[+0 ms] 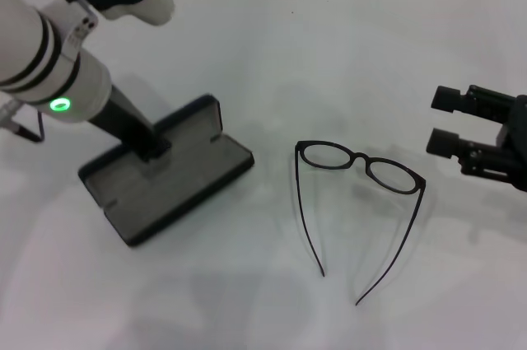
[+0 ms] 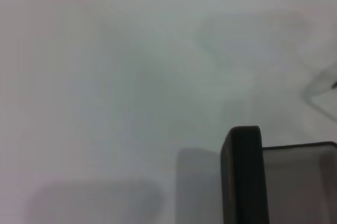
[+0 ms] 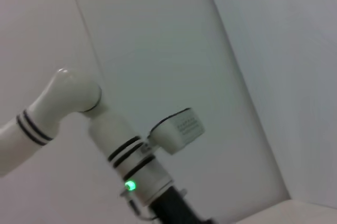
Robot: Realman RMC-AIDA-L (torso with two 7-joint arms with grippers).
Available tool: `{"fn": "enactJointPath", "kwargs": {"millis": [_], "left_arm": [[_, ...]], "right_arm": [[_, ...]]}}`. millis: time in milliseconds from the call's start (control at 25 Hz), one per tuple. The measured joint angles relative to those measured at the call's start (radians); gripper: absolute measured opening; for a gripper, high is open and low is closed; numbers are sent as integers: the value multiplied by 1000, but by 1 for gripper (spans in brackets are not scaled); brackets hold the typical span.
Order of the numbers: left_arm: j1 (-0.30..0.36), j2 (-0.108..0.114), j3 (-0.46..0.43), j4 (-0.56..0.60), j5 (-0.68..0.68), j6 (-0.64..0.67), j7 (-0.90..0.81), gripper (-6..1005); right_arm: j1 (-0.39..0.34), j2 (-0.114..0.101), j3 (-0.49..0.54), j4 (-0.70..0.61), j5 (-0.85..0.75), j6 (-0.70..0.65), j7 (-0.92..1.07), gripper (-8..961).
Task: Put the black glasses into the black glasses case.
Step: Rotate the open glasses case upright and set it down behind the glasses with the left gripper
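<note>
The black glasses (image 1: pixel 360 162) lie on the white table right of the middle, temple arms unfolded and pointing toward the table's front. The black glasses case (image 1: pixel 177 170) is held open above the table at the left, grey lining up. My left gripper (image 1: pixel 151 148) reaches down from the white left arm and holds the open case. The left wrist view shows one black wall of the case (image 2: pixel 242 176) and some grey lining. My right gripper (image 1: pixel 446 121) hovers open and empty at the right, a short way from the glasses' right lens.
The white table (image 1: pixel 247 301) is bare around the glasses. A tiled wall edge runs along the back. The right wrist view shows only my left arm (image 3: pixel 131 166) with its green light, against the wall.
</note>
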Motion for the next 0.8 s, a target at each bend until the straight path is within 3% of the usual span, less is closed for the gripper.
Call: {"fn": "enactJointPath", "kwargs": {"millis": [280,560,800], "left_arm": [[-23,-1,133,43,81,-182,135,198],[-26,-2,320,-26,96,-475,354,200],[-70,-4,395,-113,91,-586,410,201]], "right_arm": [[-2,-19,-8,-5,-76,-230,-84,718],[-7,-3,-7,-4,-124,-252,-91,718],[-26,6,3,-4,-120,-250,-93,718]]}}
